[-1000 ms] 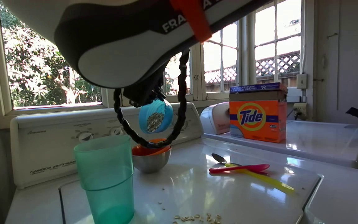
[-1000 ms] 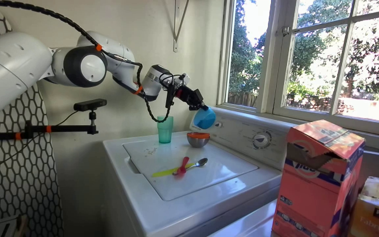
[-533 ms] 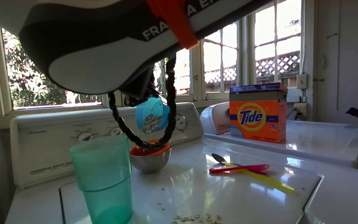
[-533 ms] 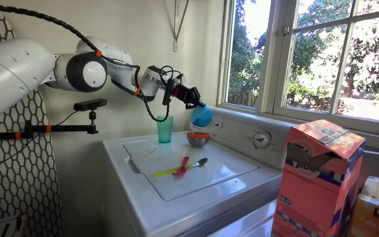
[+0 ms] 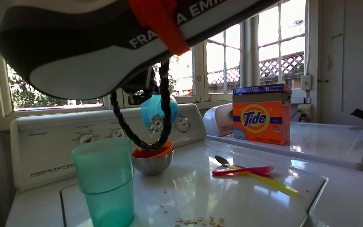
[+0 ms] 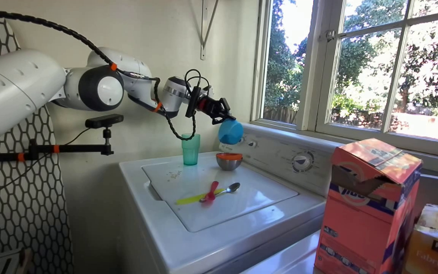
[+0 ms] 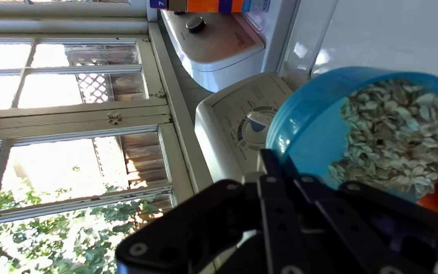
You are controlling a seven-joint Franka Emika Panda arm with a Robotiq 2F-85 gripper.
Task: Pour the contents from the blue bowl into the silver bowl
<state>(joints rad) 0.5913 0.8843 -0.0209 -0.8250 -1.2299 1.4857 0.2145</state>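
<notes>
Gripper (image 7: 279, 159) nearly closed, pinching tilted blue bowl (image 7: 319, 140) by rim

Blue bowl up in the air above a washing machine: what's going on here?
A robot arm holds the blue bowl tilted above the silver bowl, its jaws shut on the blue rim. The silver bowl stands on the washing machine. Pale bits are heaped toward the lowered edge, some apparently spilling; plenty are not yet out.

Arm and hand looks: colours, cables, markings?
The arm is white with black trim, smoothly rounded. A black segmented cable runs along it, with orange straps. In an exterior view, pale letters, "FRA" and "A EM", show either side of one strap. The hand is black, with angular links and pale round fasteners.
</notes>
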